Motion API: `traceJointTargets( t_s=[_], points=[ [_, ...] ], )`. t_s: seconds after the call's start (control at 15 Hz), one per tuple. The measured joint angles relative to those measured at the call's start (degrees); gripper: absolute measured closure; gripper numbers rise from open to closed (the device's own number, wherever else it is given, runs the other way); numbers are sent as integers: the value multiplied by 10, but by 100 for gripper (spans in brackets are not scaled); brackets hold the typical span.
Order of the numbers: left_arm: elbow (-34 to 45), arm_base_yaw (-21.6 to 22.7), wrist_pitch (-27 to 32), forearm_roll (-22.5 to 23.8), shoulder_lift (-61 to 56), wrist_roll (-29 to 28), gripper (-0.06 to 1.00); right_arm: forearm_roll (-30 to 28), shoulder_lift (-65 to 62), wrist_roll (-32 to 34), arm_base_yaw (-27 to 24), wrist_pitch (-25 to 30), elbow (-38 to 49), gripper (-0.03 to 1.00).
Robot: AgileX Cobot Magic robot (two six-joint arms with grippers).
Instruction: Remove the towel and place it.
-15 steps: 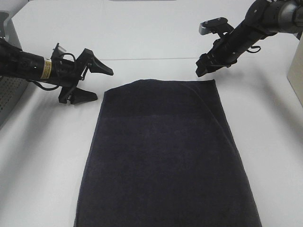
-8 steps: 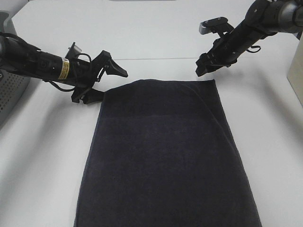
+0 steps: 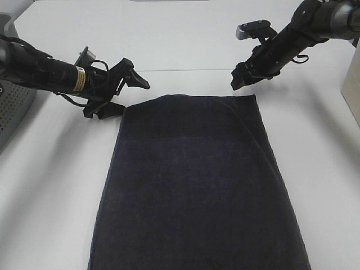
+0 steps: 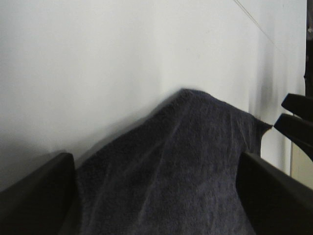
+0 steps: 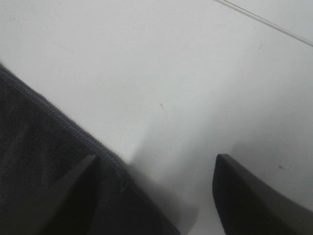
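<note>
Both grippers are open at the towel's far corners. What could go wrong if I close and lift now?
In the right wrist view the right gripper stands mostly over bare table. The towel's hem reaches only one finger, so closing may miss it.
The corner at the left gripper looks rounded, perhaps tucked under. It might catch only one layer, making the lift uneven.

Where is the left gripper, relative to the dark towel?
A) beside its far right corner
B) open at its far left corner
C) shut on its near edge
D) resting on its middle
B: the left gripper stands open at the far left corner of the towel.
</note>
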Motion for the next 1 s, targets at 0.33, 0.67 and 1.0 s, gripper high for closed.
traceJointTargets(
  t_s=[0.33,0.67,1.0],
  points=[
    [0,42,-26,6,1,14,15,0,0,0,0,1,0,33],
    [2,47,-85,13,3,14,15,0,0,0,0,1,0,33],
    [2,17,-91,14,6,7,15,0,0,0,0,1,0,33]
  ],
)
